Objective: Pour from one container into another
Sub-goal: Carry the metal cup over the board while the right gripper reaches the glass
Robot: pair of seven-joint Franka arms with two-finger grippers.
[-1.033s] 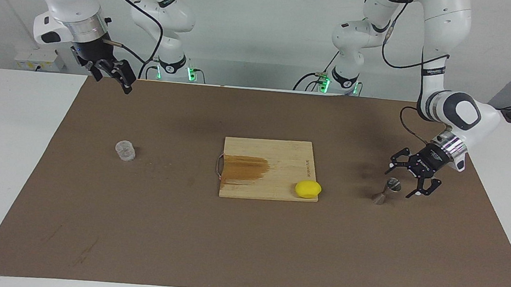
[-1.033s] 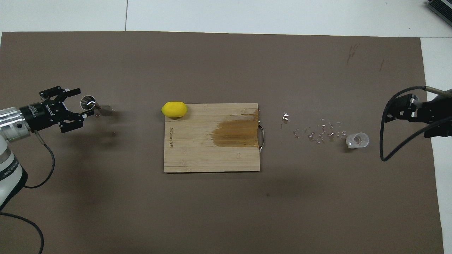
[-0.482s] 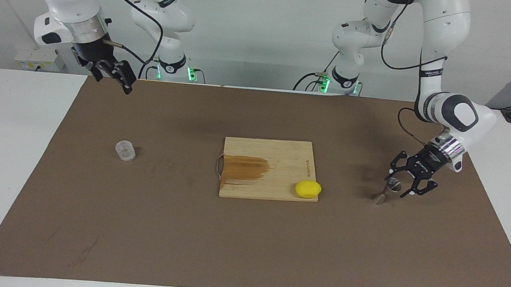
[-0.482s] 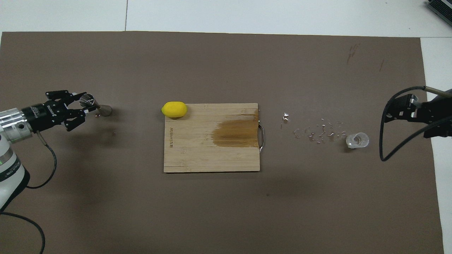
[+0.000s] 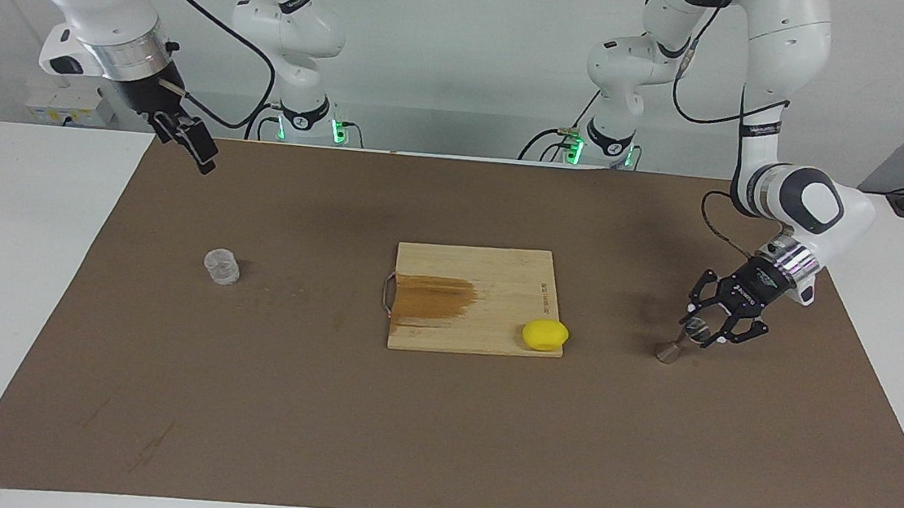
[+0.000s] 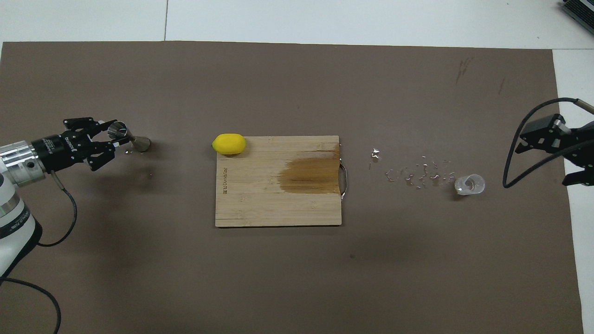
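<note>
The steel jigger (image 5: 678, 344) stands on the brown mat toward the left arm's end; it also shows in the overhead view (image 6: 129, 138). My left gripper (image 5: 707, 329) is low at the jigger, closed on it, with a finger on each side of its upper cone (image 6: 117, 130). The clear cup (image 5: 222, 267) stands on the mat toward the right arm's end, also in the overhead view (image 6: 469, 184). My right gripper (image 5: 188, 141) is raised over the mat's end on the right arm's side, well apart from the cup, open and empty.
A wooden cutting board (image 5: 500, 270) with a wet brown stain lies mid-mat. A yellow lemon (image 5: 545, 334) sits on the board's corner toward the jigger. Water drops (image 6: 417, 174) lie on the mat between the board and the cup.
My left gripper has moved in on the jigger and its fingers have narrowed around the upper cone. My right gripper has swung a little outward toward the table's end.
</note>
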